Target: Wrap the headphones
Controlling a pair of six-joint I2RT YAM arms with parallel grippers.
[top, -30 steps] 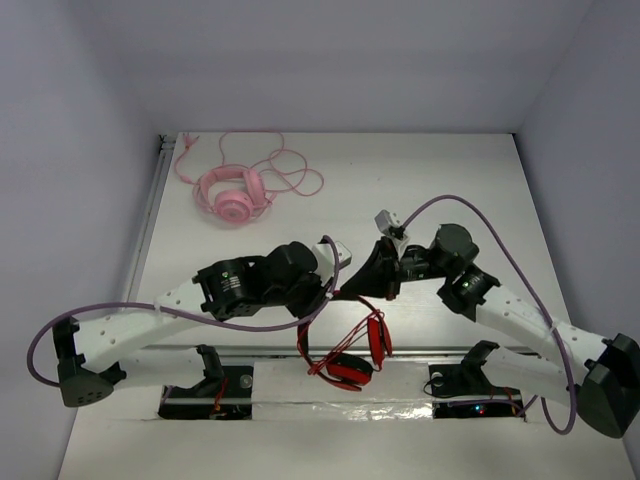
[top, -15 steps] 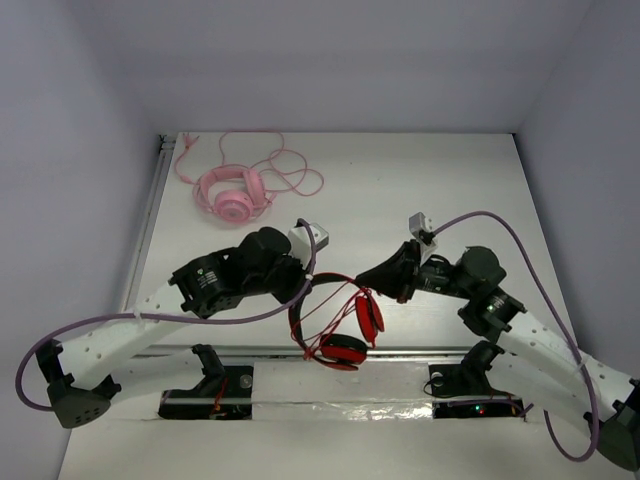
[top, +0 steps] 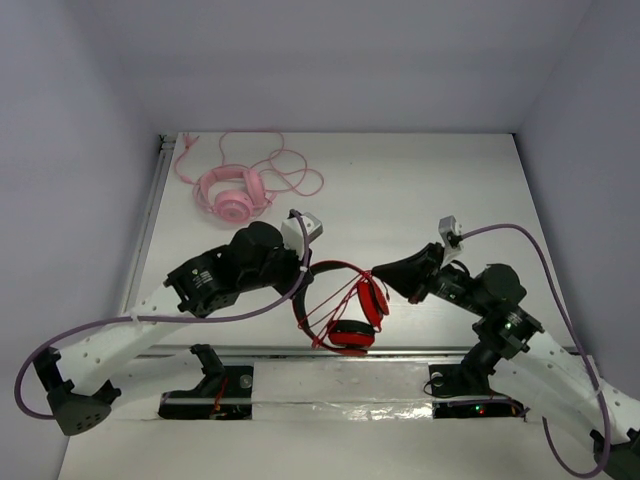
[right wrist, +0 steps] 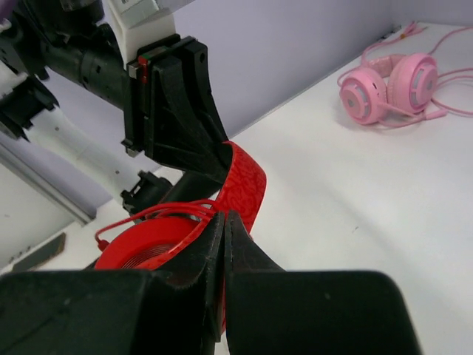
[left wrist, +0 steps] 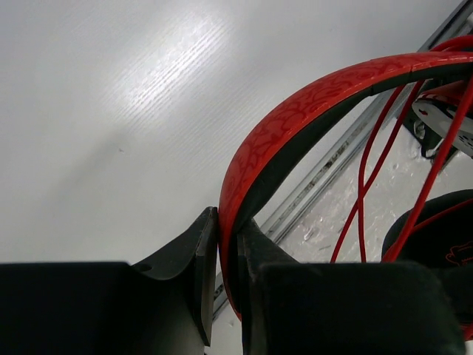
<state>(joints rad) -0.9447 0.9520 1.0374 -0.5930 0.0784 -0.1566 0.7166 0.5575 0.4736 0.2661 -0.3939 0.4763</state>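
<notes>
We see red headphones (top: 350, 336) held up over near edge of table (top: 430, 190), between two arms, ear cups hanging low. Black-and-red headband (left wrist: 295, 126) is pinched between both fingers of left gripper (left wrist: 228, 244). Beside upper ear cup, right gripper (right wrist: 224, 222) has fingers pressed together. Thin red cable (left wrist: 361, 200) runs into its tips, so we read it as pinched there. Cable strands cross between headband and cups. Far left corner: pink headphones (top: 235, 195) lying on table, well apart.
</notes>
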